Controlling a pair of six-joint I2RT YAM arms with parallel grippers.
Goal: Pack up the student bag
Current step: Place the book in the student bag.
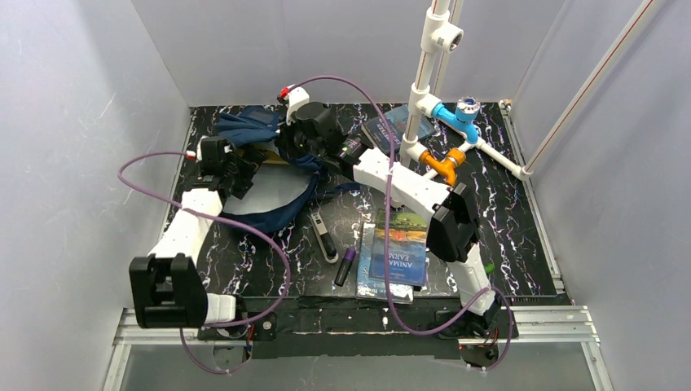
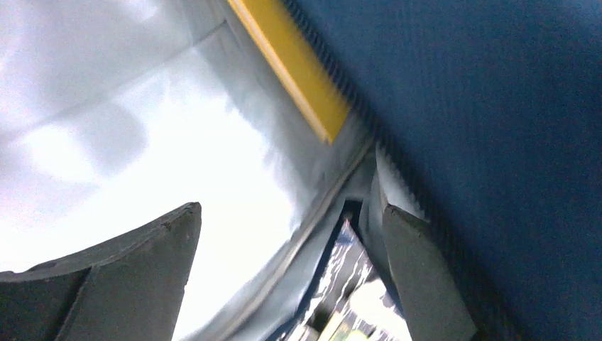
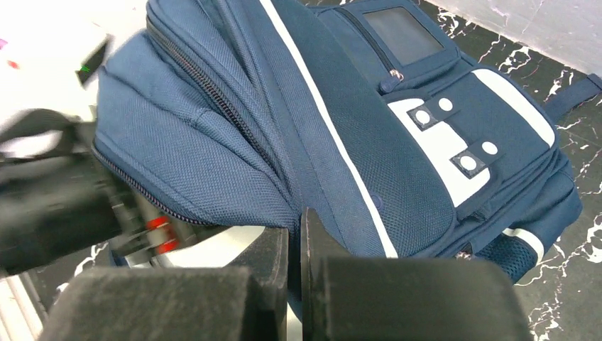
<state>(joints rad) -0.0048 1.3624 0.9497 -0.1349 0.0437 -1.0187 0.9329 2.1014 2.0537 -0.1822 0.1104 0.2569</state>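
Observation:
The student bag (image 1: 249,127), navy with white stripes and patches, lies at the back left of the table with its mouth held open and pale lining (image 1: 273,190) showing. My right gripper (image 1: 298,143) is shut on the navy rim of the bag (image 3: 369,128), with fabric pinched between the jaws (image 3: 296,222). My left gripper (image 1: 241,169) is open at the bag's mouth. In the left wrist view it (image 2: 289,209) spreads wide over the pale lining (image 2: 142,142), beside a yellow strip (image 2: 298,71) and navy fabric (image 2: 497,106), and holds nothing.
On the marbled table in front of the bag lie a black oblong tool (image 1: 324,236), a purple marker (image 1: 345,266) and a blue book (image 1: 399,248) on other sheets. Another book (image 1: 388,130) lies at the back by a white pipe stand (image 1: 424,90) with orange and blue fittings.

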